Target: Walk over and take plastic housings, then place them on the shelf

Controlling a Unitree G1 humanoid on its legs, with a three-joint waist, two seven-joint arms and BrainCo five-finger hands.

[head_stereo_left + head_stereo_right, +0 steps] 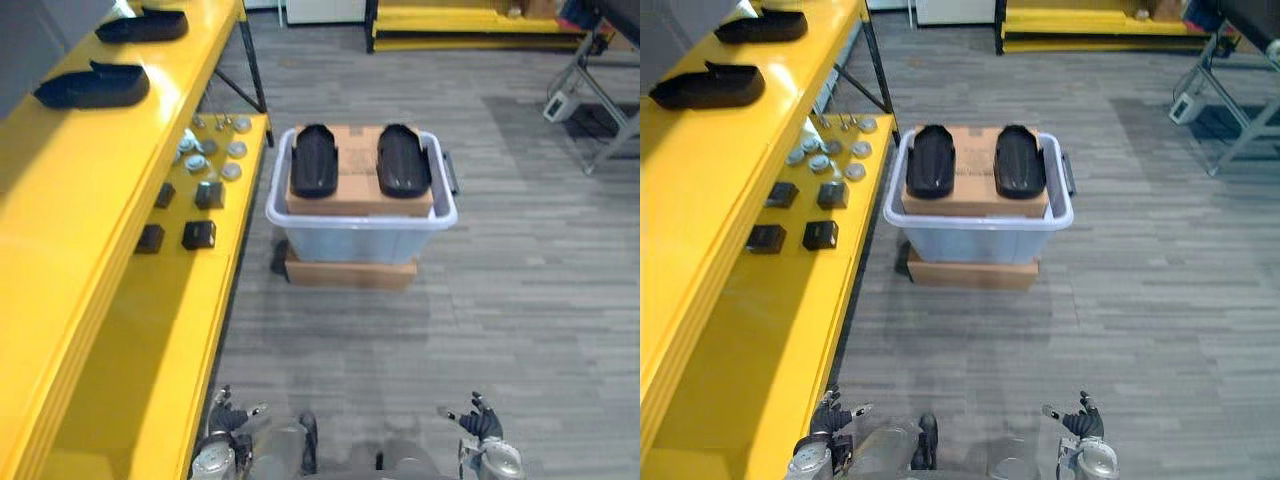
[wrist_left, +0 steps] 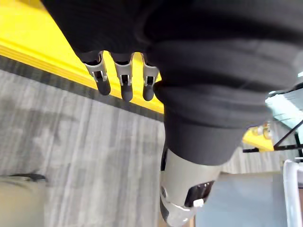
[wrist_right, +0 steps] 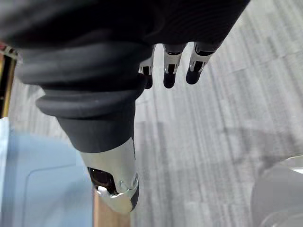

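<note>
Head cams: two black housings (image 1: 315, 160) on box (image 1: 360, 195) in bin (image 1: 360, 225), two more on shelf (image 1: 60, 210). Wrist cams: left robot hand (image 2: 125, 80), right robot hand (image 3: 170, 68) slack, empty.

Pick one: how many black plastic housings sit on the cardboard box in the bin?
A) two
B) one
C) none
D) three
A: the left housing and the right housing lie side by side on the cardboard box inside the bin.
</note>
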